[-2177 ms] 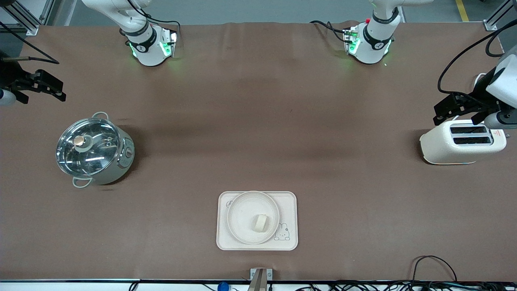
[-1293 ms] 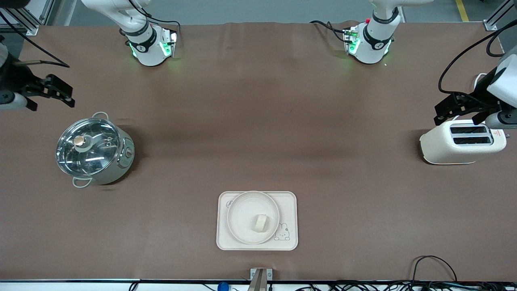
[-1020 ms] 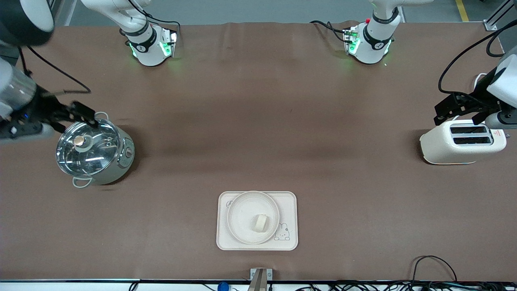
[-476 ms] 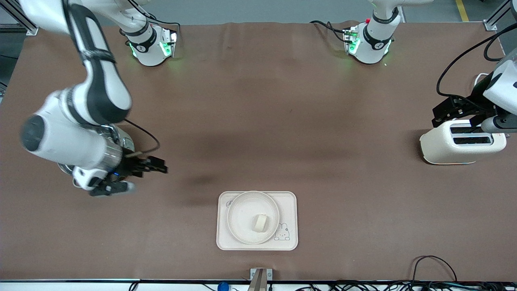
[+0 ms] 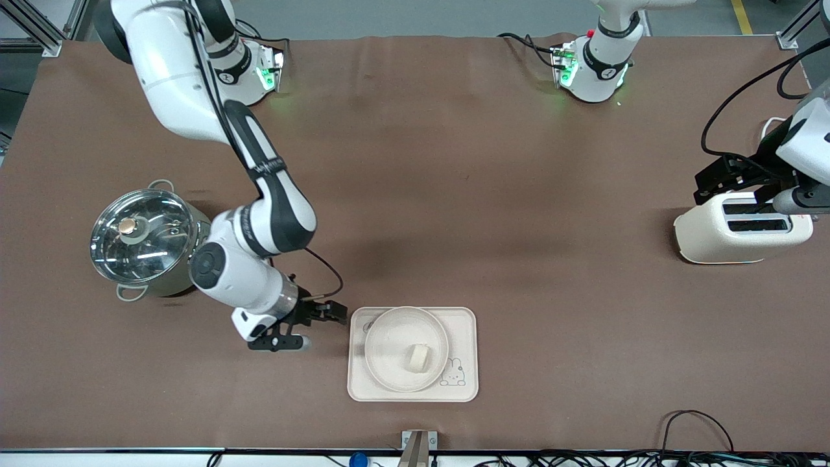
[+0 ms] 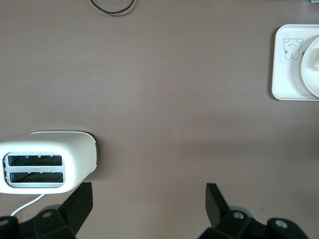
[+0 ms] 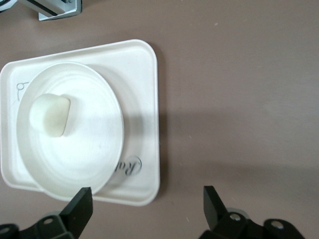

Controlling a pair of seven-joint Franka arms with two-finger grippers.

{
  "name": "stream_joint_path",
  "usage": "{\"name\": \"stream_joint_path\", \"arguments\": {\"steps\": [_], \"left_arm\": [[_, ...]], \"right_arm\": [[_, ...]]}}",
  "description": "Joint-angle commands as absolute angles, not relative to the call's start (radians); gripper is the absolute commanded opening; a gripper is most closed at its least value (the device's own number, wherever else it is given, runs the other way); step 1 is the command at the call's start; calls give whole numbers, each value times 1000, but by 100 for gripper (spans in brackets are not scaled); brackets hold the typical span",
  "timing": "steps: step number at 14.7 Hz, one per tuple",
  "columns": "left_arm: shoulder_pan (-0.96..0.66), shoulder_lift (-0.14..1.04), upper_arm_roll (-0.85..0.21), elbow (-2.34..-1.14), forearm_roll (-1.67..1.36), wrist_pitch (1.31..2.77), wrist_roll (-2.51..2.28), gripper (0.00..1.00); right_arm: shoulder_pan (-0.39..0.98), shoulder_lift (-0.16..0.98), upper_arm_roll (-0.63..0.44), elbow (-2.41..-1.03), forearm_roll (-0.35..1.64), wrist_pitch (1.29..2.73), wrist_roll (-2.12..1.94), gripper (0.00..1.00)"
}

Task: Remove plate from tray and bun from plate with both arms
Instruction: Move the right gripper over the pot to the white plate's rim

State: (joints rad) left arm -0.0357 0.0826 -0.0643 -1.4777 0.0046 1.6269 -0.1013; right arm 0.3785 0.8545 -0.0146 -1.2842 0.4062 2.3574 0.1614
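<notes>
- A brown mat covered the long table [image 5: 454, 194], with the two white arms' green-lit bases along one edge.
- The right gripper [image 5: 310, 324] hung low just beside the tray's end nearest the right arm, fingers spread wide and empty.
- In front of that claw lay the cream rectangular tray with rounded corners [image 5: 463, 324]. It held the round cream-white plate [image 5: 389, 337], which sat toward the claw's end of the tray.
- The small pale cubic bun [image 5: 419, 357] rested on the plate, off-centre, away from the claw.
- The left gripper [image 5: 736, 176] waited over the white two-slot toaster [image 5: 713, 233], well apart from the tray, its fingers also parted and holding nothing.
- A steel pot with a glass lid [image 5: 139, 237] stood near the right arm's elbow; I could not tell what was inside.
- To my eye, the claw should take the plate's raised rim cleanly and lift level, so the bun does not slide.
</notes>
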Motion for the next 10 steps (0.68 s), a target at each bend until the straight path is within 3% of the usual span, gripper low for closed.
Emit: {"name": "stream_joint_path", "arguments": {"steps": [1,5,10], "left_arm": [[-34,77,-60,-1477,8,1624,-72,100],[-34,77,-60,-1479,8,1624,-71,100],[-34,77,-60,-1479,8,1624,-71,100]], "right_arm": [[400,977,8,-1125,430,2376,244,96],[428,1081,11,-1045,430,2479,290,89],[449,1120,5,-1009,422,2487,281,58]]}}
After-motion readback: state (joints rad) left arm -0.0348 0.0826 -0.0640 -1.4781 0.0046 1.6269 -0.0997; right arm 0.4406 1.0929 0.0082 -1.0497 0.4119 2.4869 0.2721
